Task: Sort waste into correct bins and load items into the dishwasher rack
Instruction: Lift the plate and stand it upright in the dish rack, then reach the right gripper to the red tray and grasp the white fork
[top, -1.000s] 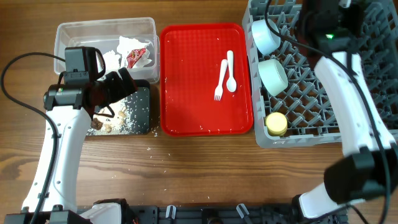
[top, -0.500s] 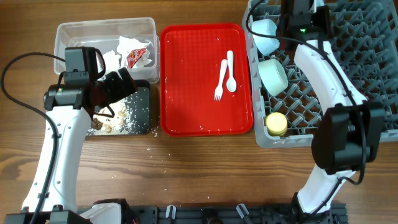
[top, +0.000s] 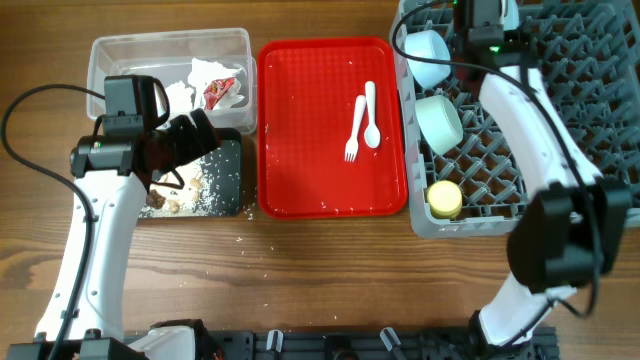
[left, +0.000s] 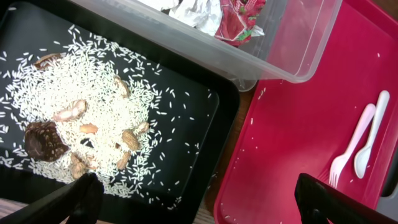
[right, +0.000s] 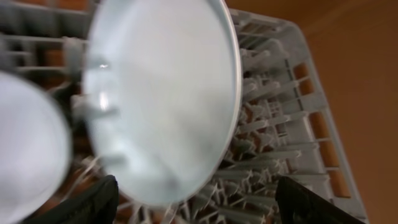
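Note:
The pale blue plate (right: 161, 93) stands on edge among the pegs of the grey dishwasher rack (top: 600, 60). My right gripper (right: 199, 202) is open, its fingers wide on either side below the plate and apart from it. Two pale blue bowls (top: 428, 55) (top: 438, 120) and the yellow cup (top: 444, 198) sit along the rack's left side. My left gripper (left: 202, 205) hangs open over the black tray (left: 186, 149), which holds food scraps (left: 74, 124) and rice. The white fork (top: 353, 130) and spoon (top: 370, 115) lie on the red tray (top: 310, 140).
The clear tub (top: 120, 45) at the back left holds crumpled tissue (top: 205, 70) and the red-and-white wrapper (top: 218, 92). A few rice grains lie on the wood in front of the black tray. My right arm (top: 520, 100) stretches across the rack.
My right gripper has opened and let go of the plate, after the arm swung left along the rack's far edge. The left arm has not moved.

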